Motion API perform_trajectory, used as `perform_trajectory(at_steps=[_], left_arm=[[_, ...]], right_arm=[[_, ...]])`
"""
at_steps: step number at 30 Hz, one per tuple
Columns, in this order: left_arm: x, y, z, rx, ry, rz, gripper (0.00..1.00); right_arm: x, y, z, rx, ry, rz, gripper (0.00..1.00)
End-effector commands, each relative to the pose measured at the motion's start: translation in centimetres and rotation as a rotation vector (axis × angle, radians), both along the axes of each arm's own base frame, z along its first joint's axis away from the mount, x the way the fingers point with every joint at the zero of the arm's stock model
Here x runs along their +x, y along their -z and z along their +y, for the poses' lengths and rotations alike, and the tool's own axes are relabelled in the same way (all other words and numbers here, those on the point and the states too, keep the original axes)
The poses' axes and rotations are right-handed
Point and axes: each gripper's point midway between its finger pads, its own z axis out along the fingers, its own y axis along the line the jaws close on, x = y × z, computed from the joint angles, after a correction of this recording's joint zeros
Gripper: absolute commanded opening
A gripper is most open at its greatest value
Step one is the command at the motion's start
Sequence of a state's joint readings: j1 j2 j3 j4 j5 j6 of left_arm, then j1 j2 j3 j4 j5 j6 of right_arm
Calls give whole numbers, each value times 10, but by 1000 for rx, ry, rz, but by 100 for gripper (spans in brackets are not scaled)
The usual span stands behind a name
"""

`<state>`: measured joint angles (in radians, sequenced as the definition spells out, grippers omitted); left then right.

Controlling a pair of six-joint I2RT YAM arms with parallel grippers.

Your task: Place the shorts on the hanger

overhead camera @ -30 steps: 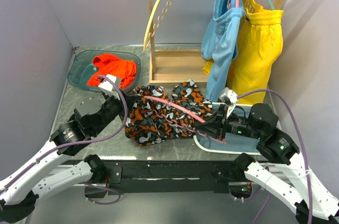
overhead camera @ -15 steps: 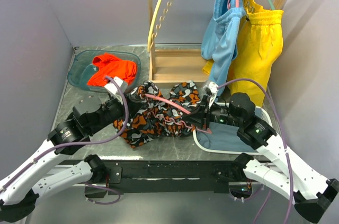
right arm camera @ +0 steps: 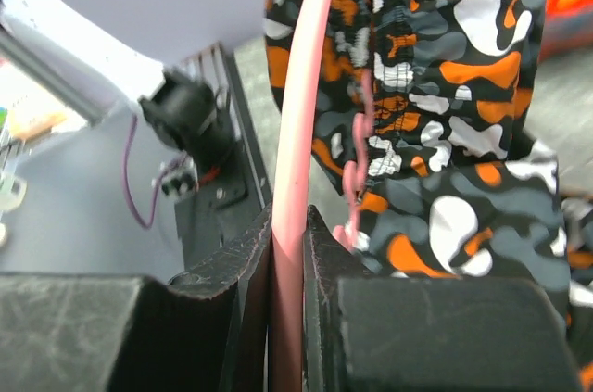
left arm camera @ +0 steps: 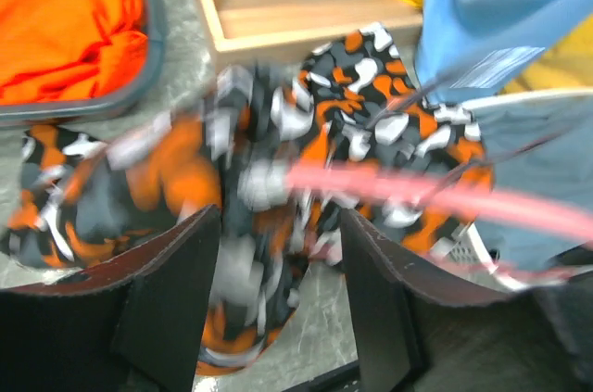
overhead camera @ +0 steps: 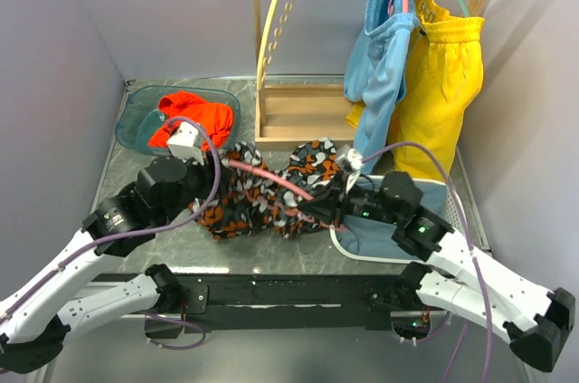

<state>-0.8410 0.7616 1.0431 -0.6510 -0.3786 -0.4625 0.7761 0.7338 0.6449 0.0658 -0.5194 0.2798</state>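
On bench (overhead camera: 127,170), top view: I see shorts (overhead camera: 258,206) bunched mid-bench between both arms, hanger (overhead camera: 271,179) bar lying across them. Left pincer (overhead camera: 215,191) at cloth's left side, right pincer (overhead camera: 318,208) at its right.

Left wrist view: my left pincer (left arm camera: 278,225) stands apart. Blurred shorts (left arm camera: 371,123) between and beyond fingers (left arm camera: 171,309), hanger (left arm camera: 417,190) crossing print.

Right wrist view: my right pincer (right arm camera: 289,225) clamped on hanger (right arm camera: 298,105) bar, shorts (right arm camera: 445,86) hanging just beside it.
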Motion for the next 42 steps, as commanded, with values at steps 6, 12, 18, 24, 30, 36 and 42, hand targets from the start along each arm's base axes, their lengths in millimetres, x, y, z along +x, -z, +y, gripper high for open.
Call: perform_trajectory(at_steps=[6, 12, 18, 24, 30, 36, 42], left_arm=[[-13, -27, 11, -47, 3, -20, 64], [-17, -22, -5, -116, 53, -1, 69], [-2, -30, -24, -151, 30, -12, 78], [15, -31, -40, -139, -6, -33, 76], [29, -22, -57, -116, -19, -33, 70], [41, -4, -49, -79, -108, -39, 25], [40, -11, -31, -75, -157, -85, 1]], right_arm=[[8, -33, 11, 119, 17, -87, 0], [11, -30, 15, 109, 14, -73, 0], [13, -28, 17, 103, 14, -64, 0], [12, -28, 20, 94, 11, -61, 0], [14, -28, 25, 83, 13, -59, 0], [11, -30, 30, 71, 9, -61, 0], [18, -27, 33, 21, 65, -38, 14]])
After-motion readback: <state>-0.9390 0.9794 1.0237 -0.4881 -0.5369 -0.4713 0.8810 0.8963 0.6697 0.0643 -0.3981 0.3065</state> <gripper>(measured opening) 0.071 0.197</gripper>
